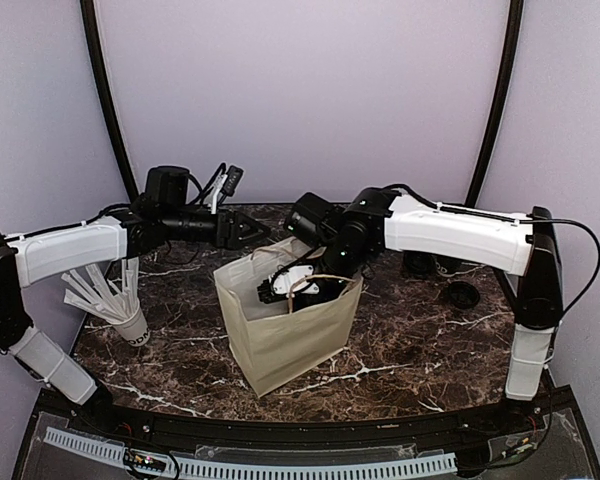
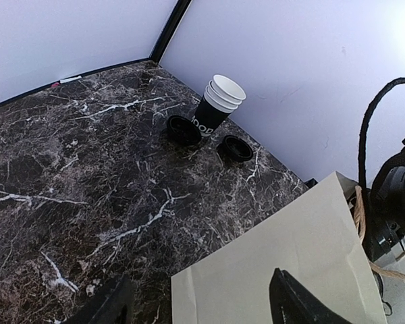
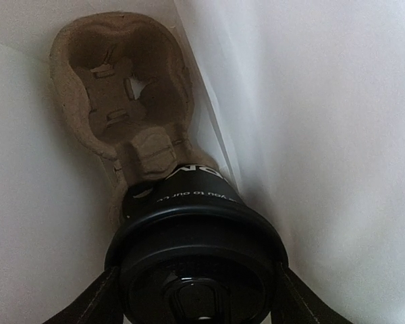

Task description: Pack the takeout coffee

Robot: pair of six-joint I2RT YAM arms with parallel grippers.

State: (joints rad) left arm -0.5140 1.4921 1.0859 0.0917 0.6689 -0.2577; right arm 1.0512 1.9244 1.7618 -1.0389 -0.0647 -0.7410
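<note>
Squarely between the right gripper's (image 3: 199, 287) fingers (image 3: 98, 304) stands a black-walled paper coffee cup (image 3: 189, 185) with a round black plastic lid (image 3: 199, 260). One finger presses against each side of the lid's rim, so the jaws appear closed on it at a wide setting. The cup's long axis runs straight away from the fingers: lid up toward the wrist, base down and hidden. Its base meets the near socket of a tan moulded-pulp two-hole tray (image 3: 77, 81), though I cannot tell whether it is fully seated. The tray's long axis also runs away from the fingertips, with its empty socket lying beyond the cup. All of this sits inside the cream handled paper bag (image 1: 290, 335), whose walls rise close on both sides of the fingers.

The left gripper (image 2: 199, 283) hangs outside the bag, jaws wide with nothing between them, so the right arm is far nearer. Well beyond the left fingertips stand a stack of spare cups (image 2: 219, 101) and two loose black lids (image 2: 183, 128).
</note>
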